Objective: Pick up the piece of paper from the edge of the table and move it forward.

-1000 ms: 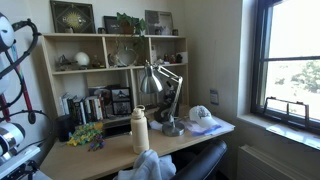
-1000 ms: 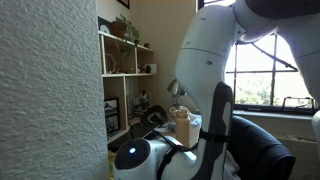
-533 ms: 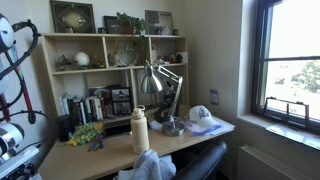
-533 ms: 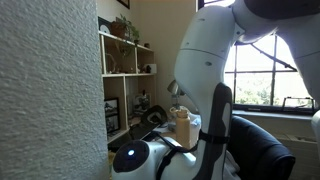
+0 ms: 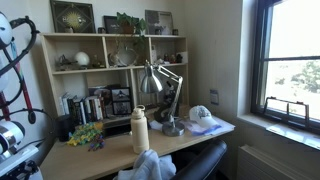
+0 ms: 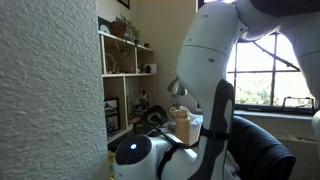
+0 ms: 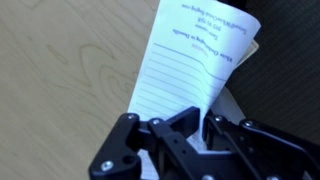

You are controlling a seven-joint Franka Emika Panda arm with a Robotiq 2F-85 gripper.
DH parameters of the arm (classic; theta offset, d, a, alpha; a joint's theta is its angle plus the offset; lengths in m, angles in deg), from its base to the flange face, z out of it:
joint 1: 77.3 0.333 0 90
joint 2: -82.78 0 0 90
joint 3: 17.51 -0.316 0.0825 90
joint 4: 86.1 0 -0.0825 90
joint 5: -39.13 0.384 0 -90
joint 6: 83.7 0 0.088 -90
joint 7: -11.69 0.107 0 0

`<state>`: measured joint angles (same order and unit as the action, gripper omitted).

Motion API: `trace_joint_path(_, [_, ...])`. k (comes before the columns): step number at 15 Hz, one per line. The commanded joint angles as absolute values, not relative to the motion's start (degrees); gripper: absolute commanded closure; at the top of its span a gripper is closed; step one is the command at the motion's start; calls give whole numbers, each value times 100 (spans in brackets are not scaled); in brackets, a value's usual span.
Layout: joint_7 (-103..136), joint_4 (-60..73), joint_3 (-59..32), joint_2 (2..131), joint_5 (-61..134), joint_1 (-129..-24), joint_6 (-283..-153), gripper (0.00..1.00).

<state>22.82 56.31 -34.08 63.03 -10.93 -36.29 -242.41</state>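
Note:
In the wrist view a white lined sheet of paper with printed text at its far end lies over the light wooden table, next to a dark area on the right. My gripper is shut on the near end of the paper, whose edge curls up between the black fingers. In both exterior views the paper and the fingers are hidden. The white robot arm fills much of an exterior view.
A desk carries a cream bottle, a silver lamp, yellow flowers and a cap. Behind it stands a shelf unit with books. A dark chair stands in front, and a window is to the right.

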Motion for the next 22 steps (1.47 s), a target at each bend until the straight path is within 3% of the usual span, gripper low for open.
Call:
trace_joint_path(1, [2437,6178,-3527,7027,-808,-3813,-24394,94])
trace_joint_path(11, [2457,7135,-3482,8942,247,-4007,-24217,95])
trace_joint_path(15, [2302,6978,-3269,9437,212,-4129,-23893,95])
trace_joint_path(22, [1893,6038,-3915,9292,76,-5433,-23421,95])
